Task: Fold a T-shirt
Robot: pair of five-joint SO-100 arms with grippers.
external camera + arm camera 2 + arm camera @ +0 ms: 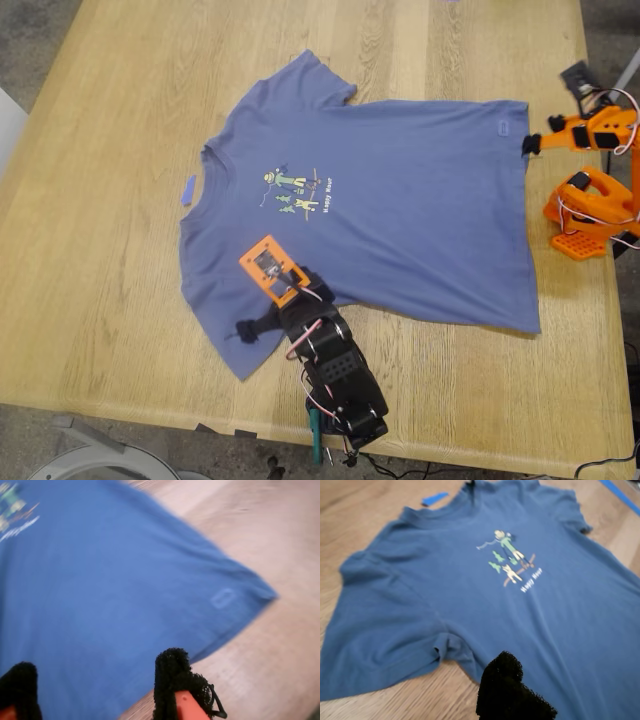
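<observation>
The slate-blue T-shirt [400, 210] lies flat and face up on the wooden table [100, 250], collar toward the exterior view's left. Its green-yellow print [293, 190] also shows in the first wrist view [510, 560]. My first gripper [245, 330], on the black arm, rests over the near sleeve; its jaws show as one dark mass [515, 690] and look shut, with no cloth seen between them. My second gripper [530, 143], on the orange arm, sits at the hem's far corner near the small label [223, 598]. It is open [97, 690] just above the cloth.
A small blue scrap [189, 190] lies on the table beside the collar. The orange arm's base [585, 215] stands at the exterior view's right edge of the table. A strip of blue tape [620, 495] lies beyond the far sleeve.
</observation>
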